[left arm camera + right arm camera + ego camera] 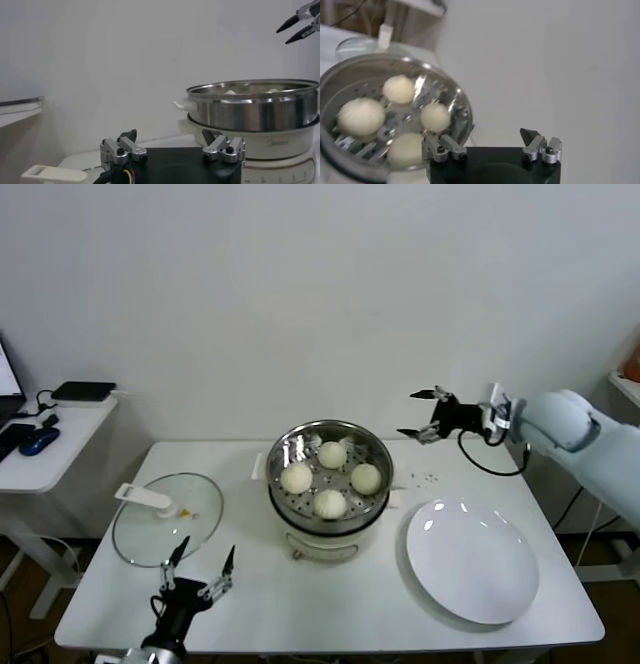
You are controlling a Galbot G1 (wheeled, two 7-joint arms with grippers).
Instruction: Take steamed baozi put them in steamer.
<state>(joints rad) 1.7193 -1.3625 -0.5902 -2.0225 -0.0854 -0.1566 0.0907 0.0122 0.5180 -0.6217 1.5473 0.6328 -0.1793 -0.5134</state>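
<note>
Several cream-white baozi (pixel 331 454) lie in the round steel steamer (pixel 287 490) on its white cooker base at the table's middle. In the right wrist view the baozi (pixel 361 116) rest on the steamer's perforated floor (pixel 385 135). My right gripper (pixel 427 414) hangs open and empty in the air, to the right of the steamer and behind it, near the wall. My left gripper (pixel 200 568) is open and empty, well above the table's front left, near the glass lid. From the left wrist view the steamer (pixel 255 107) shows side-on, with bun tops just above its rim.
A flat white plate (pixel 472 559) lies at the front right with nothing on it. The glass lid (pixel 166 519) with its white handle lies at the left. A side table (pixel 45 454) with a mouse and cables stands further left. Small crumbs dot the table behind the plate.
</note>
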